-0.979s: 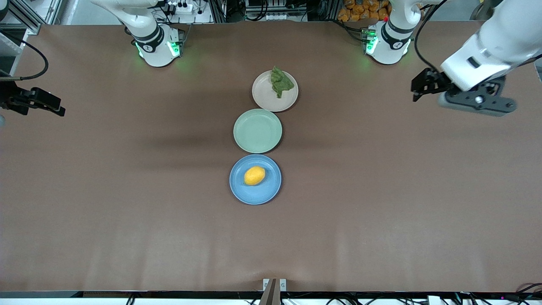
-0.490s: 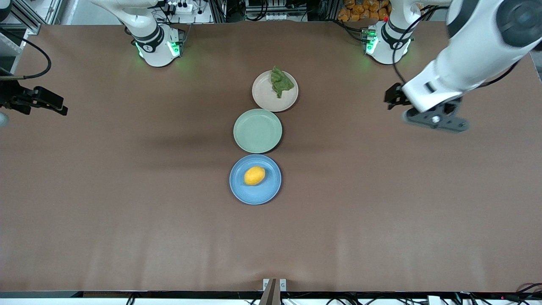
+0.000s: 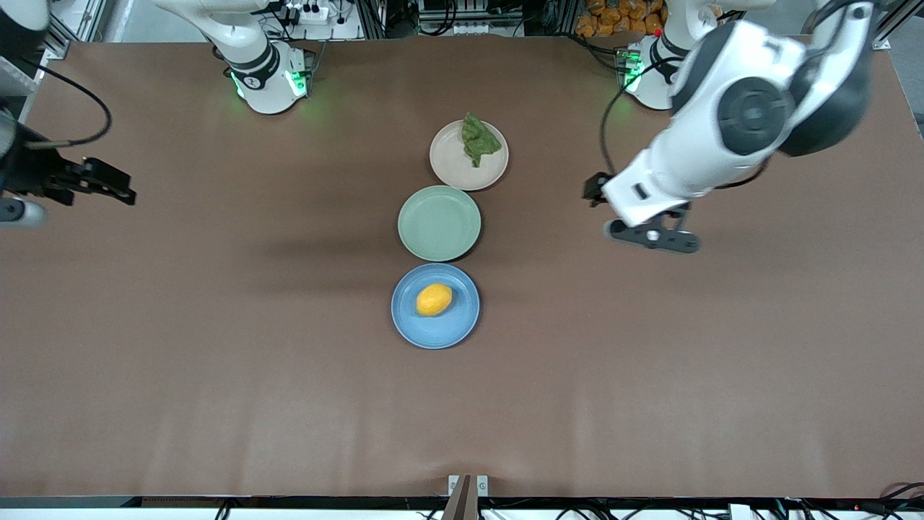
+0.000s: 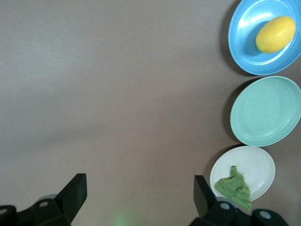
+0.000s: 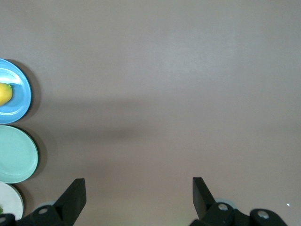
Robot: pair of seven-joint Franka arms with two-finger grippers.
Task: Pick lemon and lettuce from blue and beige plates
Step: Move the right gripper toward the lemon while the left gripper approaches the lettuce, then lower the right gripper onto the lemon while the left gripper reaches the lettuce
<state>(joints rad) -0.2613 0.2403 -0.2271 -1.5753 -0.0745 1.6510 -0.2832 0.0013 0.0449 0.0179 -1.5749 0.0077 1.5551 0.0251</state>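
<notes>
The worktop [image 3: 216, 361] carries three plates in a row. The beige plate [image 3: 469, 155], nearest the arm bases, holds the lettuce [image 3: 478, 140]; the blue plate [image 3: 435, 306], nearest the front camera, holds the lemon [image 3: 434, 300]. The left claw [image 3: 635, 217] hangs spread over bare worktop beside the plates; the right claw [image 3: 108, 186], also spread, is over its end. The lettuce looks limp (pinch a fold); the lemon is firm and may roll, so grip across its middle.

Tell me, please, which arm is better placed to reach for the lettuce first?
Probably left: the left gripper, open, is over bare table much closer to the lettuce on the beige plate than the open right gripper.
</notes>
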